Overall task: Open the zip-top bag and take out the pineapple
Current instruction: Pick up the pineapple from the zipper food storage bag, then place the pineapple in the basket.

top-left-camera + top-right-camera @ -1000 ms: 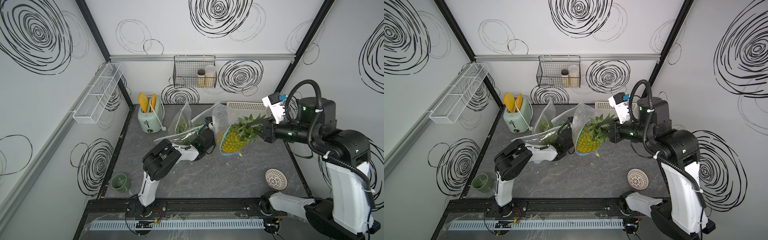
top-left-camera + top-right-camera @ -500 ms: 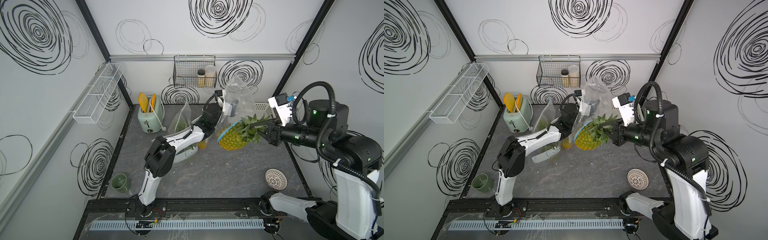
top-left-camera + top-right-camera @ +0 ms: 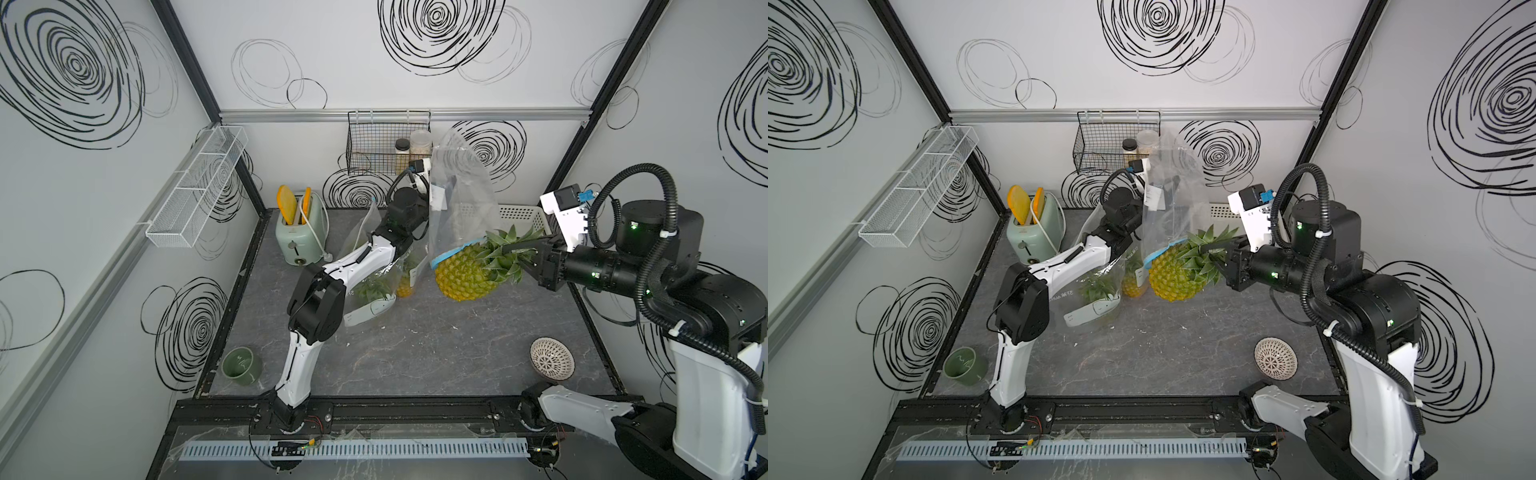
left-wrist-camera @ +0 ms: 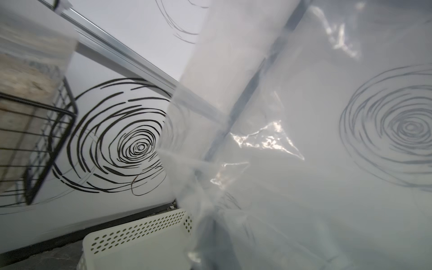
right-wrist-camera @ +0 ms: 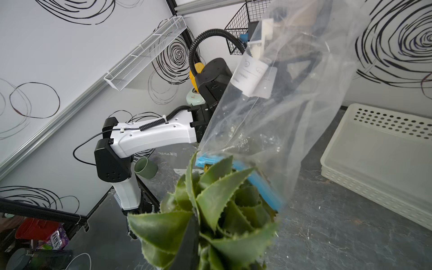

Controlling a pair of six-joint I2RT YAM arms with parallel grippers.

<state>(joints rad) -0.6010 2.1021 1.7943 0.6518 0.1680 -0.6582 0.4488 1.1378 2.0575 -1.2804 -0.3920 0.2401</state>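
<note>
Nearest the front rail sit a green cup (image 3: 242, 365) on my left side & a patterned bowl (image 3: 552, 358) on my right, well apart from the action; the bowl shows in both top views only. Mid-table my right gripper (image 3: 527, 254) is nearly closed, jaws clamped on the leafy crown of the pineapple (image 3: 465, 276). The fruit lies sideways, crown toward my right arm, yellow body bare. My right wrist cam adds what the top views can't: the crown close up w/ the bag's blue zip strip (image 5: 257, 184) touching the leaves, but none of the fruit body. The zip-top bag (image 3: 461, 195) hangs mouth-down, just above & behind the fruit, raised by my left gripper (image 3: 1169, 183). Its jaws are fully closed on the plastic, seen only as a dark shape thru the film. My left wrist cam is mostly filled w/ plastic, no fruit in it, just a corner of the white tray (image 4: 140, 238) & the wire basket (image 4: 35, 140). By my left forearm a second clear bag (image 3: 374, 286) holds greenery & a small yellow fruit. Farther back is a toaster (image 3: 300, 232) w/ orange pieces in its slots, then the tray by the rear wall & the basket w/ jars hung on that wall
</note>
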